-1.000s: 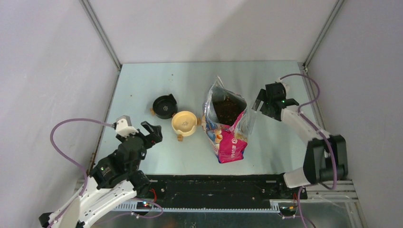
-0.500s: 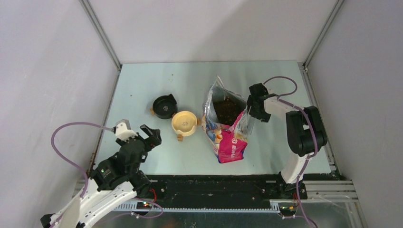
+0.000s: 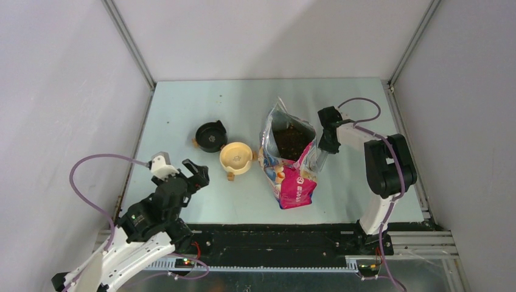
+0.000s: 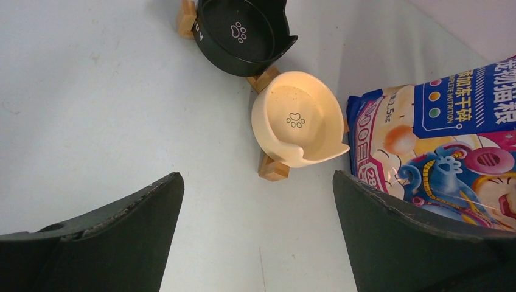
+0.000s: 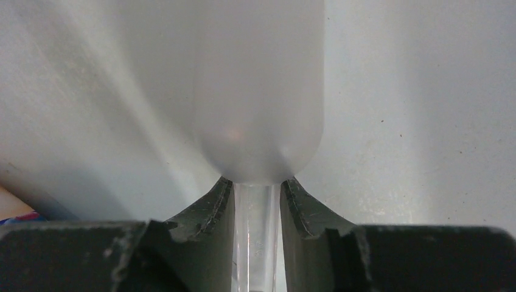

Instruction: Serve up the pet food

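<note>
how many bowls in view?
2. The black bowl sits left of the bag. The cream bowl sits between the two, slightly nearer the arms. Nothing suggests a hidden third.

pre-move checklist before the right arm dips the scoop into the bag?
1. Grip: right tool shut on clear scoop handle: ok.
2. Access: bag mouth open, kibble exposed: ok.
3. Target: cream bowl upright, empty: ok.
4. Spare: black bowl upright, empty: ok.
5. Standby: left tool open, holding nothing: ok.
6. Will the bag stay standing when pushed: cannot tell.
</note>
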Robot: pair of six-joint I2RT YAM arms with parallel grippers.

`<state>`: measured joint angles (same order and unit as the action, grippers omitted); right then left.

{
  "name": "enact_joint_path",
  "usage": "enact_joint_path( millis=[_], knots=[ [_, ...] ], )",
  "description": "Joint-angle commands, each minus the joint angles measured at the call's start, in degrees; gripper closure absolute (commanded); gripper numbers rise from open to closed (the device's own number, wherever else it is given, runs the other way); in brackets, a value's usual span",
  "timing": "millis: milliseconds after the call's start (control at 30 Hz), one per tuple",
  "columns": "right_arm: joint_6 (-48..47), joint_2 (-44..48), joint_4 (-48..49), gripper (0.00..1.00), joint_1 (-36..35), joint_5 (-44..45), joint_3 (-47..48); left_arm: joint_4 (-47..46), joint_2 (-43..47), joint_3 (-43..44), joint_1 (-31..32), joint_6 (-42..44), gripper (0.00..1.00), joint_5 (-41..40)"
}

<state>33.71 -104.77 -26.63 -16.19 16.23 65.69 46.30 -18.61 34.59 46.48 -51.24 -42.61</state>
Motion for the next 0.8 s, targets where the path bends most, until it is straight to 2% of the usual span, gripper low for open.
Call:
enact_joint_path(
  millis=[0,100,200,367,567,667,767],
  knots=[
    [0.86,4.12,-0.19,0.87,-0.30,2.43,-1.74,-2.05,-1.74,1.26,-0.07,-1.49,0.01,0.23],
    [0.93,9.45,1.10,0.92,0.22,2.01,-4.75,-2.28,-2.27,1.41,-0.07,-1.41,0.01,0.58],
    [0.48,14.95,2.65,0.94,0.39,2.12,-7.49,-2.63,-2.35,1.50,-0.12,-1.43,0.01,0.73],
    [-0.49,29.07,5.21,0.96,1.64,-1.19,-13.07,-6.12,-2.20,1.20,-0.12,0.29,0.01,2.45],
    [-3.52,46.72,6.07,0.96,2.49,-4.53,-14.67,-10.64,-2.30,0.50,-0.10,3.22,0.01,5.94],
    [-4.20,56.39,8.40,0.96,2.55,-9.44,-15.27,-13.21,-2.49,1.11,-0.07,5.36,0.01,8.19],
    [-3.97,63.52,14.40,0.97,2.48,-14.47,-17.34,-17.72,-2.24,1.06,-0.08,7.70,0.00,13.79]
  ],
)
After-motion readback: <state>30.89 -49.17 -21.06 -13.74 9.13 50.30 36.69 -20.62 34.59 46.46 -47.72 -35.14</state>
